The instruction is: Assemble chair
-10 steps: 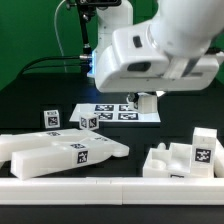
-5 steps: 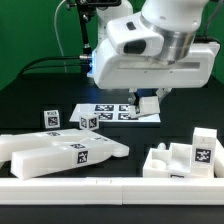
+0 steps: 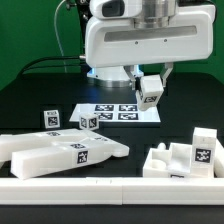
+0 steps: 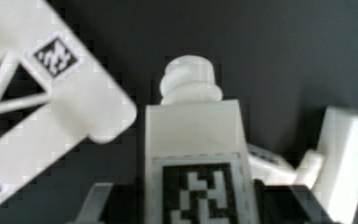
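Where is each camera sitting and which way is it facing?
Exterior view: low beside the table, facing across the loose chair parts toward the arm; shows its wrist and gripper.
Wrist view: on the wrist, looking down along the gripper at the tagged block and dark table; only the gripper's tips show.
Shared: the tagged block, clamped in the gripper.

Bench (image 3: 30,100): matte black top, dark and blurred in wrist view.
Marker board (image 3: 125,113): thin flat white sheet, lying flat on bench toward back, near middle of exterior view. Black-and-white square tags printed on face.
Backdrop (image 3: 25,30): plain green, standing behind bench.
Dark cable (image 3: 45,62): droops across backdrop at exterior view's left.
Long white bar (image 3: 100,186): runs along bench front, spanning full width of exterior view.
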Robot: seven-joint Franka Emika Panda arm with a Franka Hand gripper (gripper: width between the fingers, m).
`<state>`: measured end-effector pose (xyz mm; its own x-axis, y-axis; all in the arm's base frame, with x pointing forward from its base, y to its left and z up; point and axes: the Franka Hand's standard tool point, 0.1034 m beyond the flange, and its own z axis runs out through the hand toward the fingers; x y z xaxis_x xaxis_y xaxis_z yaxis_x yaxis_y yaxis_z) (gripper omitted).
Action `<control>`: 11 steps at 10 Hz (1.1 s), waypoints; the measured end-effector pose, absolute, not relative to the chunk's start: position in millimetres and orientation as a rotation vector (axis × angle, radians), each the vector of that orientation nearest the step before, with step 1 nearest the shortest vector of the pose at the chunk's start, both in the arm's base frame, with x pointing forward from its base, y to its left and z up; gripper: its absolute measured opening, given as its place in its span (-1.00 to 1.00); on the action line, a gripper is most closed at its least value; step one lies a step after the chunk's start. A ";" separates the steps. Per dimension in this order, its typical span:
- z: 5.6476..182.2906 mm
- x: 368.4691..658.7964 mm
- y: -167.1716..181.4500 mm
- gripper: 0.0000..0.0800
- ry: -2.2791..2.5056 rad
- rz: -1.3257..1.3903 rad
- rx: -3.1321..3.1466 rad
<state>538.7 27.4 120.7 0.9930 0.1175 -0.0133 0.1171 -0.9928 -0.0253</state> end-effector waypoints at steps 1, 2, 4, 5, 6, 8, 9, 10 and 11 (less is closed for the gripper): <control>120.7 541.5 24.8 -0.29 -0.181 -0.080 -3.122; 125.6 550.4 25.2 -0.29 -0.157 -0.117 -3.111; 141.3 585.0 12.4 -0.29 -0.170 -0.402 -3.090; 147.0 593.5 7.2 -0.29 -0.200 -0.575 -3.109; 141.1 577.4 -1.4 -0.29 -0.286 -0.770 -3.142; 145.6 577.7 -17.2 -0.29 -0.275 -0.915 -3.156; 137.7 573.7 -13.9 -0.29 -0.267 -0.868 -3.157; 139.8 587.0 -5.4 -0.29 -0.260 -0.816 -3.136; 148.3 607.3 -3.1 -0.29 -0.237 -0.835 -3.113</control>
